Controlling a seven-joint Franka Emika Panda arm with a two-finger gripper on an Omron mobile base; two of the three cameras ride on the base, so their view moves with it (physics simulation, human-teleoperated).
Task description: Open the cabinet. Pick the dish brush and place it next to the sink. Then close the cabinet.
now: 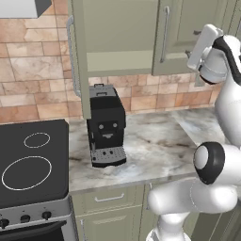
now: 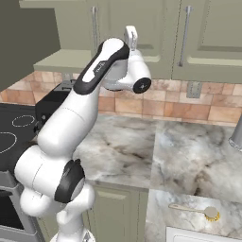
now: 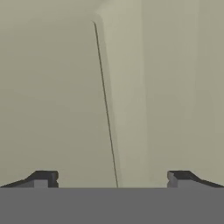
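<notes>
While the brush [image 2: 208,212] already lies on the desk [image 2: 189,156] by the sink [image 2: 198,235], the claw [image 3: 112,178], jaws apart and empty, faces the cabinet [image 1: 188,28], whose open door [image 1: 79,61] stands to its left.

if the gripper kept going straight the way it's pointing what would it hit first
Most likely the cabinet: the open gripper faces plain sage-green panels meeting at a seam, close ahead. Whether that's an inner wall or door isn't clear.

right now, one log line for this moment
phase: closing | sage-green wall cabinet: left door open | yellow-headed dish brush: on marble counter by sink | gripper: open, empty, facing cabinet
</notes>
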